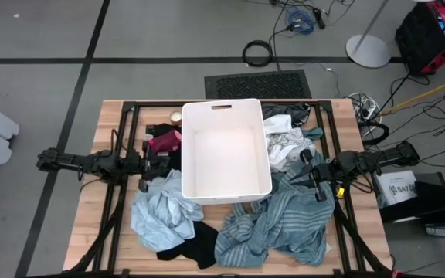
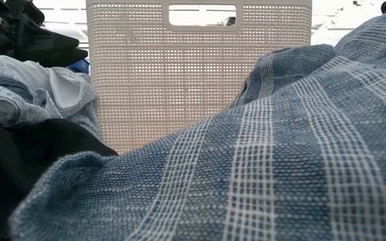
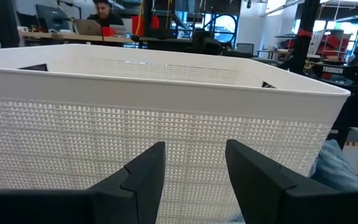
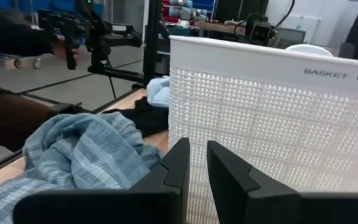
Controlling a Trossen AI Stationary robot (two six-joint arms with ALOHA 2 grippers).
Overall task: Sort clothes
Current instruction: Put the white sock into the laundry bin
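Note:
The clothes lie in heaps around a white bin (image 1: 226, 150) at the table's middle. A teal-grey striped piece (image 1: 284, 224) and a white patterned one (image 1: 284, 143) lie to its right, with a dark grey one (image 1: 290, 116) at the far right corner. A light blue piece (image 1: 161, 212) and a black one (image 1: 191, 247) lie near left, and a small magenta one (image 1: 164, 141) lies to the left. My left gripper (image 3: 194, 168) stands open and level, facing the bin's left wall. My right gripper (image 4: 197, 162) is shut and empty, level at the bin's right wall above the striped cloth (image 4: 79, 155).
The bin's mesh walls (image 2: 200, 67) stand close in front of both grippers. A small round thing (image 1: 176, 117) sits at the bin's far left corner. A dark frame (image 1: 130, 108) runs around the wooden table. A person (image 3: 104, 15) sits in the room beyond.

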